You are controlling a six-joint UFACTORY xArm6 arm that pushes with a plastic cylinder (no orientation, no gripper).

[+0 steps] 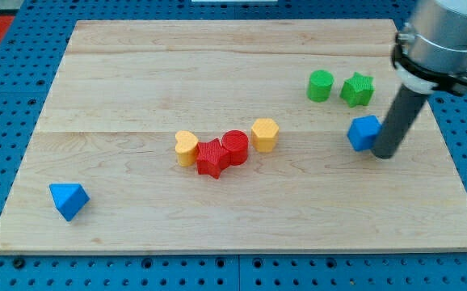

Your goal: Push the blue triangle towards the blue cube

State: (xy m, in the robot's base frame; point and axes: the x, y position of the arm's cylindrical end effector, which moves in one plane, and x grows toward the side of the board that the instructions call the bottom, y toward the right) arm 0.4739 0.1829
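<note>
My tip (384, 153) just right of blue cube (363, 132), blue triangle (68, 200) far left, no fingers to tell

The arm is seen entering from the view's top right corner, where its pale grey cylindrical wrist housing (448, 32) is cut off by the frame edge. A dark collar is fitted around the base of the housing, and the straight dark rod (400, 117) is carried below it. The rod is held slightly tilted, its lower end angled towards the view's left. My tip (384, 154) is set down at board level, below and to the left of the housing.
</note>
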